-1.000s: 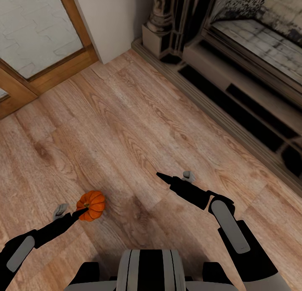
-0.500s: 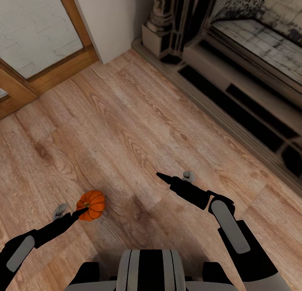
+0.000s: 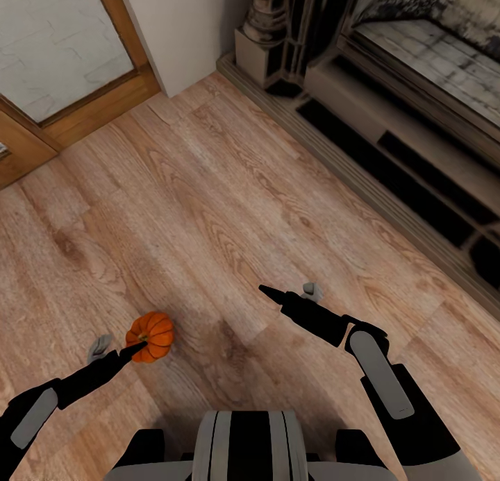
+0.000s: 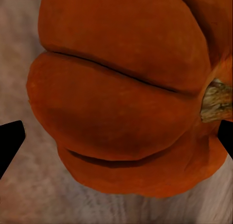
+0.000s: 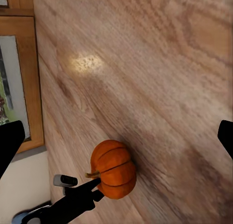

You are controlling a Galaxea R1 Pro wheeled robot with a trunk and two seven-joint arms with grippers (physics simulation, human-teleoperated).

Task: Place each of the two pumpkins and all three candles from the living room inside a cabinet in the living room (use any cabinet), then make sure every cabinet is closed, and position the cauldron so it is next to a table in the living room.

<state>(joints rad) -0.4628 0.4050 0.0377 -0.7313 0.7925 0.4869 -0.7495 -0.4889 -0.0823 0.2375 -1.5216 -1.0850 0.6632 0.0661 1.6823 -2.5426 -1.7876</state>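
One bright-orange ribbed pumpkin [image 3: 150, 335] rests on the wood floor at the lower left of the head view. My left gripper [image 3: 118, 349] is open just behind it, its black fingertip reaching over the pumpkin's top, beside the stem. In the left wrist view the pumpkin [image 4: 121, 98] looms very close, stem to one side, with the dark fingertips [image 4: 9, 141] spread wide at the picture's edges. My right gripper [image 3: 288, 291] hangs open over bare floor, to the right of the pumpkin and empty. The right wrist view looks across at the pumpkin [image 5: 114, 168] and the left gripper [image 5: 77, 185].
A dark stone fireplace surround [image 3: 278, 30] with a raised hearth step [image 3: 389, 189] runs along the upper right. A wood-framed glass door [image 3: 62, 57] and a white wall corner [image 3: 180, 30] stand at the upper left. Wood floor [image 3: 208, 189] stretches between.
The whole head picture has shifted slightly, so the camera moved. Both arms and the pumpkin keep their places relative to each other.
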